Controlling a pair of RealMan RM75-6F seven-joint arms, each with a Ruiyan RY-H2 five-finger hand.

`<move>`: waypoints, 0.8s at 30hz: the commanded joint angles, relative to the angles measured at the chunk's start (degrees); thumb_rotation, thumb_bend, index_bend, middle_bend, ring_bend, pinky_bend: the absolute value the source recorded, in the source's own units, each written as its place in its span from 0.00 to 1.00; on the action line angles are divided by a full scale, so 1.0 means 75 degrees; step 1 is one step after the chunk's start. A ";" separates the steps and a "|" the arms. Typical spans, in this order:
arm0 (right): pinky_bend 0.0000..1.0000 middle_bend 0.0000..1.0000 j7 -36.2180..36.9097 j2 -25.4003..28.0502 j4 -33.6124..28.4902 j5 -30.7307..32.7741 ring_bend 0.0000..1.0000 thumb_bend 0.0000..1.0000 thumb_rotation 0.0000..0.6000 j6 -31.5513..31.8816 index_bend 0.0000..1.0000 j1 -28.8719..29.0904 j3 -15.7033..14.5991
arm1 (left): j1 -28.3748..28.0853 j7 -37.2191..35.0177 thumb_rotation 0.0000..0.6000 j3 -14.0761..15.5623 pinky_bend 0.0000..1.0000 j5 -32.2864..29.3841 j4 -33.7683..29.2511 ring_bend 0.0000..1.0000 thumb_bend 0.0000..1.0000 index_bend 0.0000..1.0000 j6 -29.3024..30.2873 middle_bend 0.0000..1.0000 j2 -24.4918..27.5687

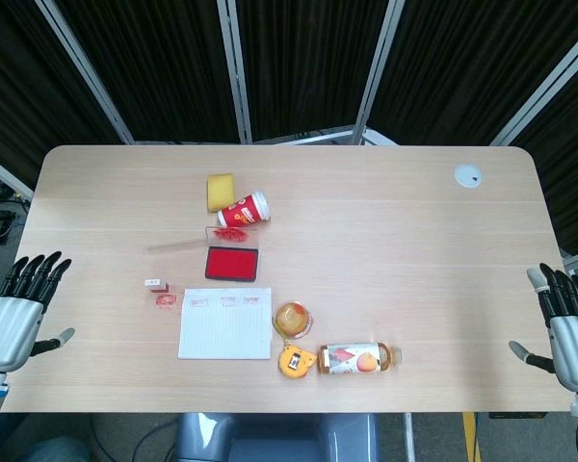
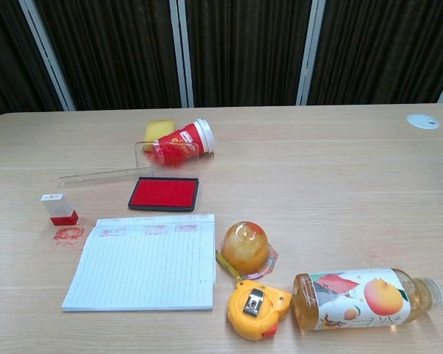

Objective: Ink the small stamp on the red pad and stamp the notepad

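Two hands sit at the frame edges in the head view, both holding nothing with fingers spread: left hand (image 1: 17, 313) at lower left off the counter (image 1: 414, 250) edge, right hand (image 1: 566, 322) at lower right. Neither shows in the chest view.

Stamp (image 2: 60, 209) stands upright on the counter at left of centre, clear body with red base, just left of the notepad (image 2: 144, 262) top corner, apart from it. Red stamp mark (image 2: 69, 234) on the bare counter right below the stamp. Notepad lies flat, lined, with three red imprints (image 2: 156, 229) in a row along its top edge.

Red pad (image 2: 164, 193) lies open just above the notepad, its clear lid (image 2: 166, 156) standing up behind it with red smears. Clear ruler (image 2: 96, 177) lies slanted to the left of the pad.

Red cup (image 2: 186, 138) lies on its side behind the lid, yellow sponge (image 2: 159, 130) touching or just beside it on the left.

Right of the notepad: orange jelly cup (image 2: 245, 247) upside down, yellow tape measure (image 2: 257, 308) below it, juice bottle (image 2: 365, 297) on its side at lower right, cap pointing right. White disc (image 2: 423, 121) sits in the counter at upper right.
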 commanded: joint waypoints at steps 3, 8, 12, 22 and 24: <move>0.00 0.00 -0.0007 -0.0002 -0.0003 0.0018 0.00 0.00 1.00 -0.0020 0.00 0.0002 -0.0002 | -0.0005 -0.0015 1.00 -0.0005 0.00 -0.0030 0.0001 0.00 0.00 0.00 -0.0025 0.00 0.0010; 0.00 0.00 -0.0013 0.0010 -0.0032 0.0042 0.00 0.00 1.00 -0.0064 0.00 0.0007 -0.0013 | -0.0075 0.0016 1.00 -0.0003 0.01 -0.0127 0.0095 0.00 0.00 0.00 -0.0217 0.00 -0.0032; 0.00 0.00 0.0001 0.0037 -0.0118 0.0096 0.00 0.00 1.00 -0.0094 0.00 0.0025 0.0018 | -0.0455 -0.0017 1.00 -0.0163 0.41 -0.0448 0.0476 0.27 0.00 0.00 -0.0865 0.00 -0.0424; 0.00 0.00 -0.0356 -0.0107 -0.0087 0.0407 0.00 0.00 1.00 -0.0348 0.00 0.0158 0.0112 | -0.1768 0.0480 1.00 -0.0961 0.83 -0.2468 0.1438 0.76 0.00 0.20 -0.2942 0.07 -0.2107; 0.00 0.00 -0.0410 -0.0134 -0.0053 0.0526 0.00 0.00 1.00 -0.0409 0.00 0.0179 0.0141 | -0.1995 0.0795 1.00 -0.1105 0.84 -0.2989 0.1770 0.79 0.00 0.22 -0.3198 0.13 -0.2512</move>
